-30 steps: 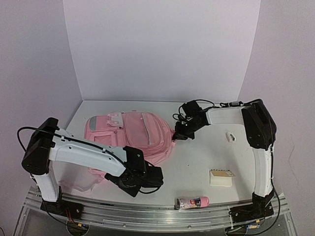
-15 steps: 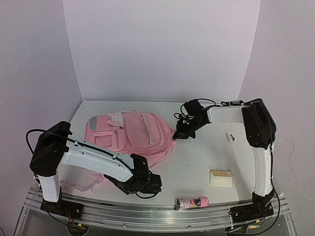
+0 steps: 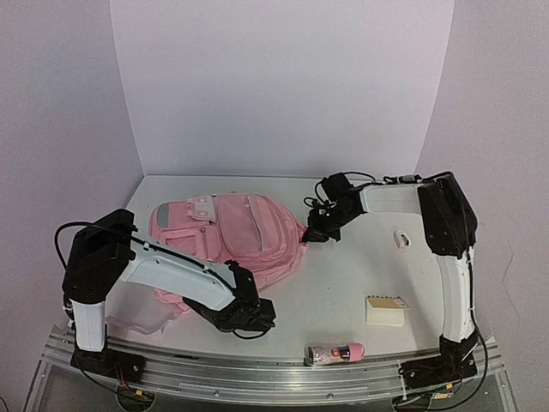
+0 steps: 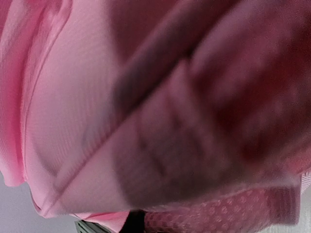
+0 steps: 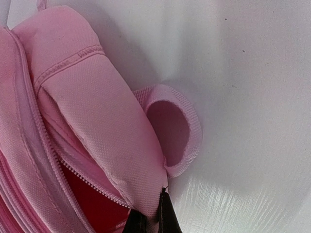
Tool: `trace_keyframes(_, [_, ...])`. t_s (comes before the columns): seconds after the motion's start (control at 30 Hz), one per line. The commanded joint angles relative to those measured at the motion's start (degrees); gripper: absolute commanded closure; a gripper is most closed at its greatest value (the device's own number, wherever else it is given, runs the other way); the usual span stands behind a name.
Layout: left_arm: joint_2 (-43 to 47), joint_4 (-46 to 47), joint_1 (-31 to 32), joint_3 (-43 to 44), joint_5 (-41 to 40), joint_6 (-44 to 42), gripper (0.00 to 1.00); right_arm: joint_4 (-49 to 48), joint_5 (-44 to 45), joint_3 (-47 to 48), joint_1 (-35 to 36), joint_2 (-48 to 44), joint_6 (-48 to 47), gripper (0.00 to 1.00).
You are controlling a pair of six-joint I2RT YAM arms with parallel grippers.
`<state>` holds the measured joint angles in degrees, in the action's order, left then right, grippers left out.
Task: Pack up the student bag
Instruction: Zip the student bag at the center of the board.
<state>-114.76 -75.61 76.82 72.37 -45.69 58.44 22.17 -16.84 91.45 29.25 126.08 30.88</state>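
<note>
The student bag [image 3: 240,236], a big pink backpack, lies flat on the table's left half. My right gripper [image 3: 310,235] is at its right end, shut on a fold of pink fabric [image 5: 121,160] beside the carry loop [image 5: 187,128]; its jaws [image 5: 154,221] pinch the cloth. A zip stands open there, showing red lining [image 5: 92,206]. My left gripper [image 3: 254,314] is low at the bag's near edge. The left wrist view is filled with blurred pink bag fabric [image 4: 97,107] and mesh [image 4: 228,213], so its jaws are hidden.
A pink bottle-like item [image 3: 334,353] lies by the near rail. A cream box [image 3: 386,310] sits at the right front. A small white object [image 3: 401,238] lies near the right arm. White walls close in the back and both sides.
The left arm has swung its upper part to the right and pushed the gripper lower and closer against the bag's near edge. The right arm has stayed put.
</note>
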Motion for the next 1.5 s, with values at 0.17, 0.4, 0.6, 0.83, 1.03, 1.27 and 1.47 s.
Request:
trace_keyframes(0.17, [6.2,-1.6,-2.2,3.8,-3.0,-1.2,1.0,2.6,8.6,-2.0,-2.9,-7.2,-6.5,0.56])
trace_keyframes(0.4, [12.0,8.3,-2.1,9.2,0.3,-12.7,1.0,1.9,13.9,-21.4,-2.8,-26.3,-10.8,0.33])
trace_keyframes(0.6, [15.0,16.5,-2.4,11.2,3.8,-20.0,1.0,-18.1,5.3,-41.7,7.1,-40.6,-14.3,0.37])
trace_keyframes(0.83, [12.6,15.2,-2.5,13.5,4.1,-19.2,1.0,-43.1,2.7,-47.7,19.9,-35.3,-15.3,0.44])
trace_keyframes(1.03, [11.8,13.9,-2.5,15.1,5.3,-17.5,1.0,-57.1,5.2,-43.4,24.2,-22.9,-15.2,0.48])
trace_keyframes(1.27, [12.9,14.0,-2.5,14.4,6.5,-16.3,1.0,-57.8,8.7,-38.7,26.4,-16.9,-17.1,0.51])
trace_keyframes(1.47, [13.5,14.2,-2.5,13.4,6.9,-16.0,1.0,-58.0,15.2,-37.0,28.2,-14.4,-18.1,0.59])
